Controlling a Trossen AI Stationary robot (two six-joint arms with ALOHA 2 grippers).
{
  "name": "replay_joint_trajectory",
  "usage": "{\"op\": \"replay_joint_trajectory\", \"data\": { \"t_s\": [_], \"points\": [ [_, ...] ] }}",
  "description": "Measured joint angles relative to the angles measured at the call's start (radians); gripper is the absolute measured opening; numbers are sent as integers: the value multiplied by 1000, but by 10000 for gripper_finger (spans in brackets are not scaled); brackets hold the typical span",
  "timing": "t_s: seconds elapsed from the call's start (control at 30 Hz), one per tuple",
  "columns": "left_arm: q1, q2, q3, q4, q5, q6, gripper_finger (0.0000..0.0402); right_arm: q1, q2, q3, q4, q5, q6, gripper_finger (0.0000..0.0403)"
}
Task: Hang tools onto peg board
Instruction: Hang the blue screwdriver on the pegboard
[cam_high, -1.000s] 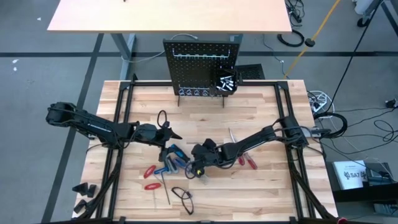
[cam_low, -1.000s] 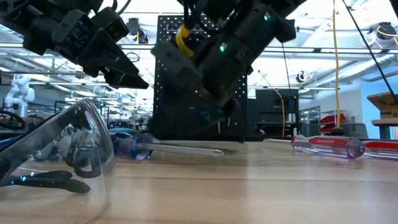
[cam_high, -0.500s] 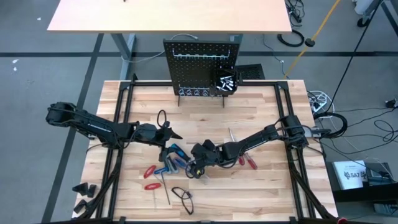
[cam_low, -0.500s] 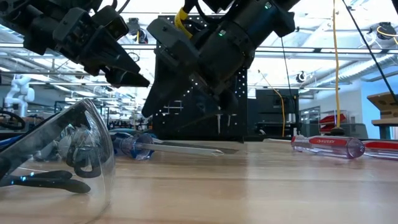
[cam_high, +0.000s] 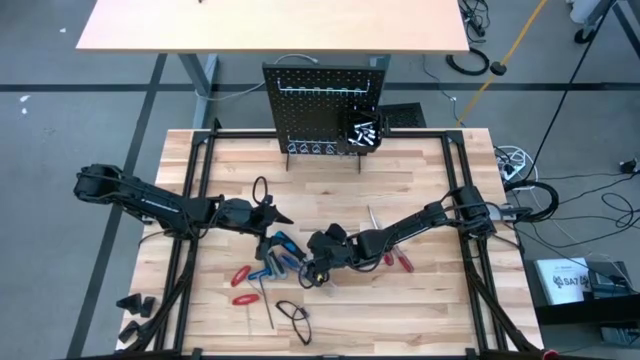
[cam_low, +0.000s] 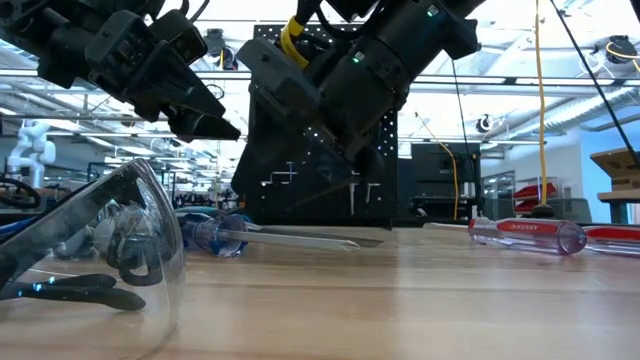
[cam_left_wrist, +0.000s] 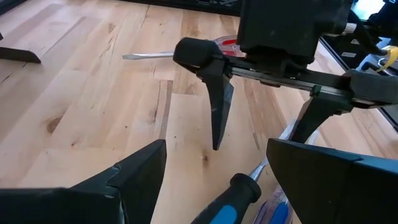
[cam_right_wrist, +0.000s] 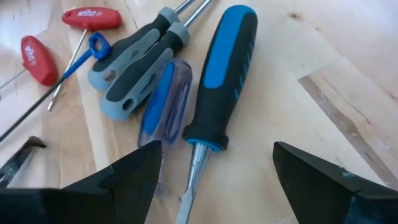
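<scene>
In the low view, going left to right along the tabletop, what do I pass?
Clear safety glasses → blue-handled screwdriver → peg board → clear-handled red screwdriver.

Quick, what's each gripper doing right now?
Left gripper: open, holding nothing.
Right gripper: open, empty, over the blue screwdriver.

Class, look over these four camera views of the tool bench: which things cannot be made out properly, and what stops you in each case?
- Peg board, low view: mostly hidden behind the right gripper.
- Bits in the small bin, high view: too small to tell apart.
- Blue-handled screwdriver, right wrist view: tip cut off by the edge.
- Safety glasses, low view: cut off at the left edge.
- Left gripper: open, holds nothing.
</scene>
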Motion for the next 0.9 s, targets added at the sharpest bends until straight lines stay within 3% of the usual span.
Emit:
{"op": "replay_joint_trajectory", "data": {
  "t_s": [0.63, 0.9],
  "points": [
    [0, 0, 0, 0, 0, 31, 286, -4, 0, 0, 25, 1, -45, 299],
    [-7, -40, -27, 17, 43, -69, 286, 16, 0, 0, 205, -55, -161, 299]
  ]
}}
